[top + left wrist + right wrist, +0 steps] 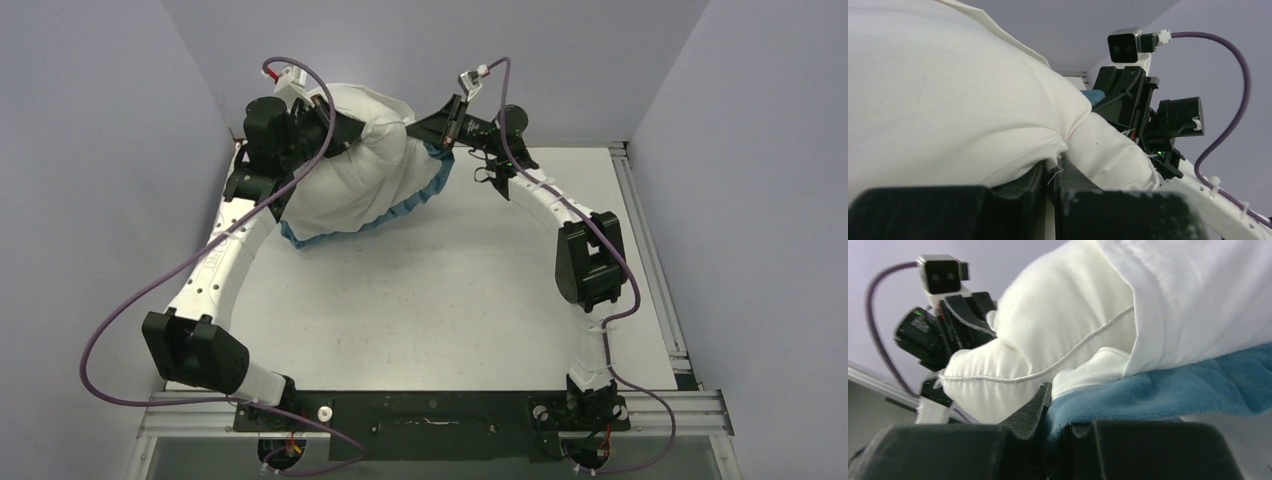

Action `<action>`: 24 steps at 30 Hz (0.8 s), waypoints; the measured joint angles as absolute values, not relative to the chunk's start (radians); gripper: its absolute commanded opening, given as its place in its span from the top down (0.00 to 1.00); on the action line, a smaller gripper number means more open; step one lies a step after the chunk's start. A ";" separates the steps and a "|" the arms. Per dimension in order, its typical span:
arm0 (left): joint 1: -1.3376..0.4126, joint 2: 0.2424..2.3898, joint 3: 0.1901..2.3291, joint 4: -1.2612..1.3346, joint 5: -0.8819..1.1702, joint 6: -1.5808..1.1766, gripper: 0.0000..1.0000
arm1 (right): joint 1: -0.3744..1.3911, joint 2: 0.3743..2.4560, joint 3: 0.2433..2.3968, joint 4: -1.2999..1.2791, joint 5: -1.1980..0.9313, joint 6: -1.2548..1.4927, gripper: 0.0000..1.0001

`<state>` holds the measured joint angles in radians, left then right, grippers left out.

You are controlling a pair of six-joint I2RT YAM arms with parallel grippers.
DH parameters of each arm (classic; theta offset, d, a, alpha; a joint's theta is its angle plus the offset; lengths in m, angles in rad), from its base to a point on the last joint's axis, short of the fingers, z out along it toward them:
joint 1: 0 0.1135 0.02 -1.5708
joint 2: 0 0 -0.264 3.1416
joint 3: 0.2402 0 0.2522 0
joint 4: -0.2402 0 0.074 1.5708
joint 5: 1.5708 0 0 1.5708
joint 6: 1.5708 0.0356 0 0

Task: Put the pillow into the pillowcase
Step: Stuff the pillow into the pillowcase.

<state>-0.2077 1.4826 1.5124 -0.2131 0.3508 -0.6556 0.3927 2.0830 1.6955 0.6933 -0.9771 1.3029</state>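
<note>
Pillow spans betw. your pincers: left pincer grips pillow corner, right pincer grips pillowcase hem beside it.

Top view: left end effector tips buried in pillow; right end effector tips hidden at pillowcase edge. Wrist cams: pillow & pillowcase cut off by frame; own fingers blurred at btm.

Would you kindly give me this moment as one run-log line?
left gripper: shut on pillow | right gripper: shut on pillowcase blue edge | pillow: partly covered by pillowcase | insertion: not yet done
</note>
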 measured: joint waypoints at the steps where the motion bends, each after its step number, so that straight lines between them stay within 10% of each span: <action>1: -0.219 1.482 1.523 -0.181 0.352 -0.670 1.00 | 0.381 2.083 1.733 0.701 -0.989 1.333 0.95; 11: -0.229 1.482 1.464 0.211 0.380 -1.047 1.00 | 0.343 2.226 2.360 0.794 -1.117 1.623 0.95; 24: -0.350 1.713 1.346 0.177 0.487 -1.318 1.00 | 0.368 2.188 2.253 0.641 -1.160 1.473 0.95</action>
